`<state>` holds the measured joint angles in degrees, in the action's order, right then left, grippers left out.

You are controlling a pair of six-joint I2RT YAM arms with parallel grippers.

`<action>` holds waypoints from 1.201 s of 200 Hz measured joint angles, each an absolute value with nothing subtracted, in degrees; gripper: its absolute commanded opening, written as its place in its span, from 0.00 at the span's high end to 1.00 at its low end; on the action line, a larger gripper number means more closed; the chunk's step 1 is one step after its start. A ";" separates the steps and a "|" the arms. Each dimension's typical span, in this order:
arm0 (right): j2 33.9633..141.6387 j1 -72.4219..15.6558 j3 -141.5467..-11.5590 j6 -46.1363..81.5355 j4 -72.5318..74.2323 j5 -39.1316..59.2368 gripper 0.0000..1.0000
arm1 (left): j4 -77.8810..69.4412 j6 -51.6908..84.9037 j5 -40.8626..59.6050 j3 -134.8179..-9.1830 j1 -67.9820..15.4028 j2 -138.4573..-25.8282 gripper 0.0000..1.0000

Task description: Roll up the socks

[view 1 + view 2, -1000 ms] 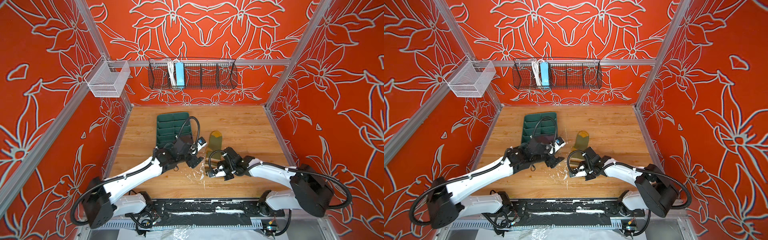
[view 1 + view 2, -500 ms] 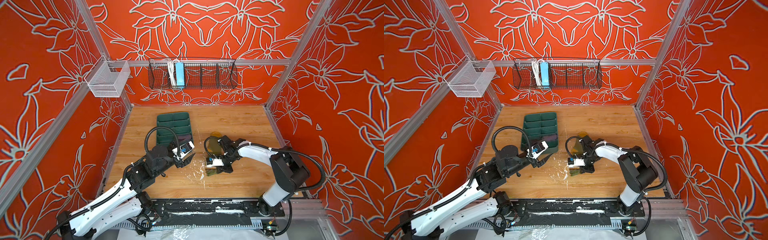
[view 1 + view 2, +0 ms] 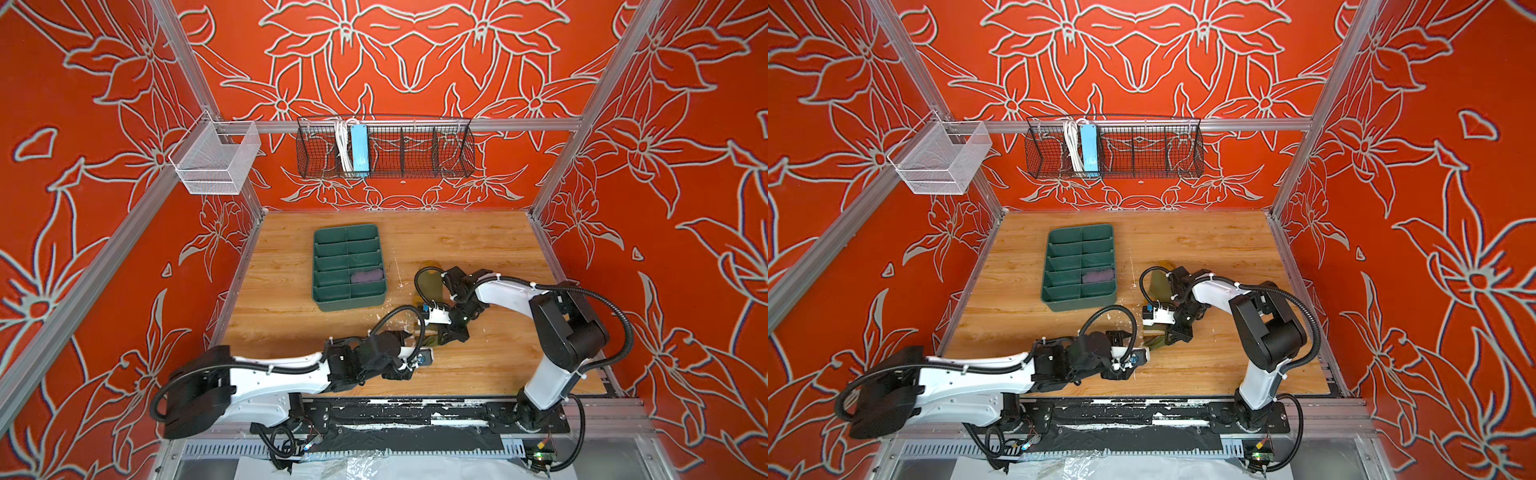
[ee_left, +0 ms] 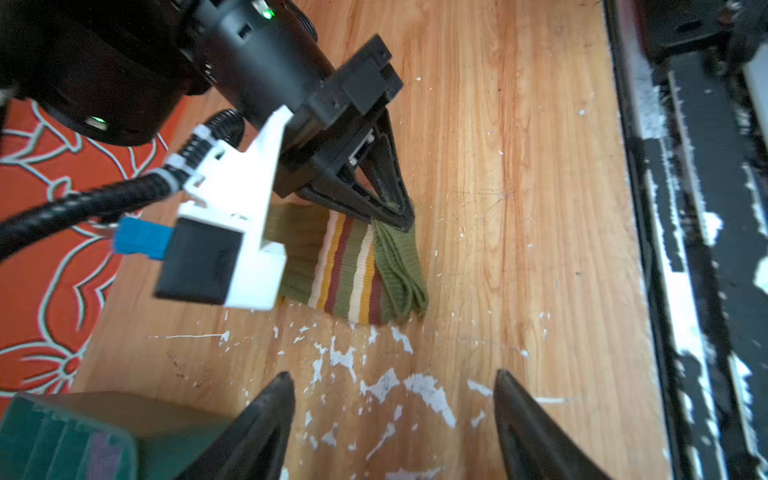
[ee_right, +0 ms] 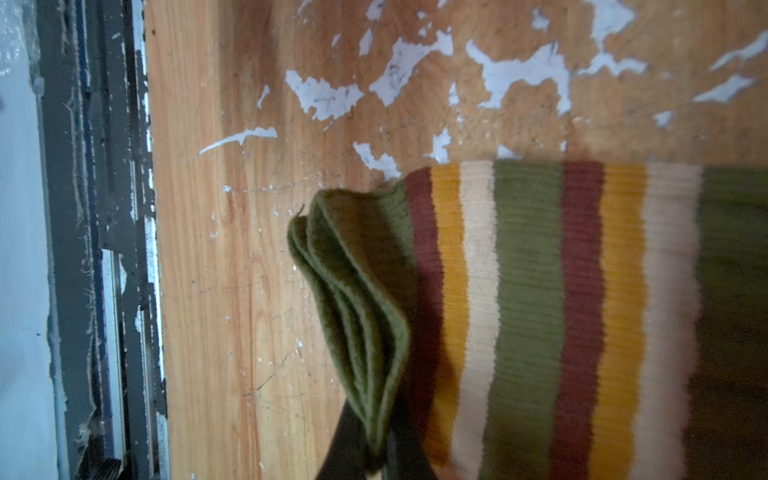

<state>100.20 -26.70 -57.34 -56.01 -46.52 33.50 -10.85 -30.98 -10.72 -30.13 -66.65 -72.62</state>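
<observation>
The right claw point(image 4: 405, 220) is pinched shut on the cuff point(image 5: 361, 291) of the olive sock point(image 4: 353, 270), at one corner of the cuff. The fabric there is lifted and folded into a few layers between its tips. The rest of the sock, with its cream, mustard and brown stripes, lies flat on the counter point(image 3: 478, 249) and runs back under that claw's wrist.

The left claw point(image 4: 392, 372) stands wide and empty just above the bare wood. The striped end of the sock lies straight ahead of its tips, near but apart.

The purple sock point(image 3: 366, 275) lies bunched in a right-hand compartment of the green tray point(image 3: 349, 301), second row from the near end. It is well apart from both claws, on their far side.
</observation>
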 measured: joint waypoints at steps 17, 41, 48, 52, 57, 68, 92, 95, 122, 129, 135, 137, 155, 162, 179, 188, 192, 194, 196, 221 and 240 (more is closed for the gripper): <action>100.60 -26.52 -57.67 -55.75 -46.76 33.71 1.00 | -14.13 -29.26 -12.43 -31.59 -67.24 -79.02 0.26; 100.92 -26.33 -58.00 -55.42 -47.16 33.93 1.00 | -18.20 -27.59 -14.70 -33.61 -67.55 -86.39 0.27; 100.92 -26.26 -58.08 -55.35 -47.22 33.95 1.00 | -19.03 -27.18 -15.35 -33.89 -67.55 -87.70 0.29; 100.92 -26.24 -58.11 -55.31 -47.24 33.93 1.00 | -19.46 -26.92 -15.70 -34.04 -67.55 -88.38 0.31; 100.92 -26.22 -58.13 -55.27 -47.29 33.95 1.00 | -20.12 -26.68 -16.16 -34.22 -67.55 -89.21 0.33; 100.92 -26.22 -58.13 -55.22 -47.31 33.95 1.00 | -21.28 -25.65 -16.95 -34.70 -67.55 -90.98 0.41; 100.92 -26.22 -58.13 -55.05 -47.31 33.95 1.00 | -23.24 -24.25 -18.15 -36.21 -67.55 -94.89 0.70; 100.92 -26.22 -58.13 -55.05 -47.33 33.95 1.00 | -23.42 -24.12 -18.35 -36.45 -67.55 -95.42 0.72; 100.92 -26.22 -58.15 -54.98 -47.35 33.95 1.00 | -24.99 -22.87 -19.46 -38.57 -67.57 -99.90 0.86; 100.92 -26.22 -58.15 -54.96 -47.37 33.93 1.00 | -25.19 -22.65 -19.75 -39.03 -67.55 -100.62 0.88; 100.95 -26.22 -58.15 -54.89 -47.40 33.91 1.00 | -25.23 -22.35 -19.94 -39.44 -67.55 -101.03 0.90; 100.95 -26.22 -58.15 -54.87 -47.40 33.91 1.00 | -25.23 -22.41 -20.01 -39.55 -67.55 -101.12 0.91; 100.95 -25.96 -58.15 -54.52 -47.40 33.87 1.00 | -25.12 -21.65 -20.49 -40.23 -67.55 -101.21 0.98; 100.95 -25.78 -58.15 -54.33 -47.35 33.85 1.00 | -24.84 -21.63 -20.51 -40.40 -67.55 -101.16 1.00; 100.90 -25.71 -58.15 -53.84 -47.22 33.71 1.00 | -22.72 -21.43 -20.27 -40.62 -67.55 -100.33 1.00; 100.66 -25.71 -58.11 -53.65 -46.87 33.43 1.00 | -20.80 -21.43 -19.81 -40.86 -67.55 -99.29 1.00; 100.40 -25.71 -58.00 -53.52 -46.61 33.36 1.00 | -19.92 -21.43 -19.62 -41.04 -67.53 -98.83 1.00; 100.20 -25.71 -57.91 -53.47 -46.35 33.19 1.00 | -19.25 -21.41 -19.40 -41.19 -67.46 -98.52 1.00; 100.07 -25.71 -57.82 -53.45 -46.17 33.12 1.00 | -18.81 -21.43 -19.29 -41.30 -67.44 -98.32 1.00; 94.35 -25.98 -54.22 -52.73 -41.95 30.94 0.84 | -10.87 -20.71 -15.46 -44.27 -66.02 -94.87 1.00; 87.07 -25.80 -49.45 -51.33 -36.91 27.53 0.73 | -5.08 -19.09 -10.81 -46.76 -63.22 -93.21 1.00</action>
<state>87.07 -25.80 -49.45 -51.33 -36.91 27.53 -5.08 -19.09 -10.81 -46.76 -63.22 -93.21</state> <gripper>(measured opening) 0.226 0.055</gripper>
